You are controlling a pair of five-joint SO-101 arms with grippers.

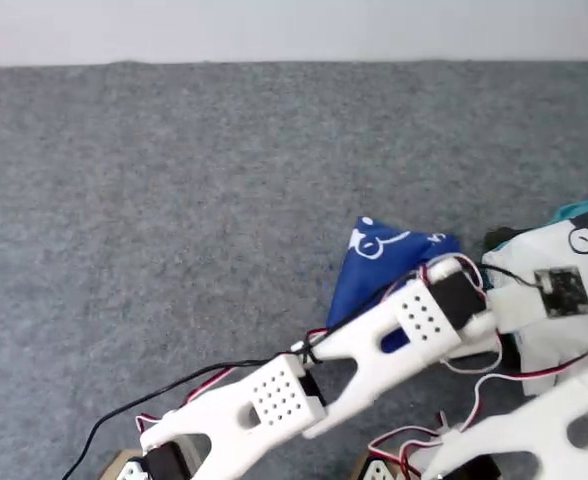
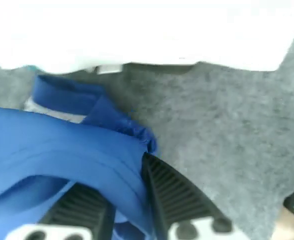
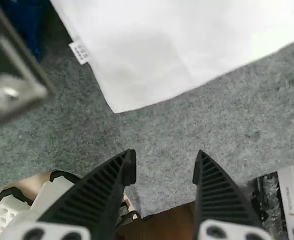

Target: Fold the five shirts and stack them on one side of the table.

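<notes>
Blue shirt (image 1: 389, 262) right of table (image 1: 174, 200) centre, clamped in left fingers (image 2: 174, 195); white shirt (image 3: 177, 45) just to its right, on far side of right fingers (image 3: 107, 190), spread apart

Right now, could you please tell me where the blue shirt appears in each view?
High view: blue shirt right of centre, partly under an arm, beside the white shirt.
Left wrist view: blue shirt pinched in the left claw, white shirt beyond.
Right wrist view: dark blue patch, likely the shirt, by the white shirt's tagged edge.
Shared landmark: the white shirt.
</notes>
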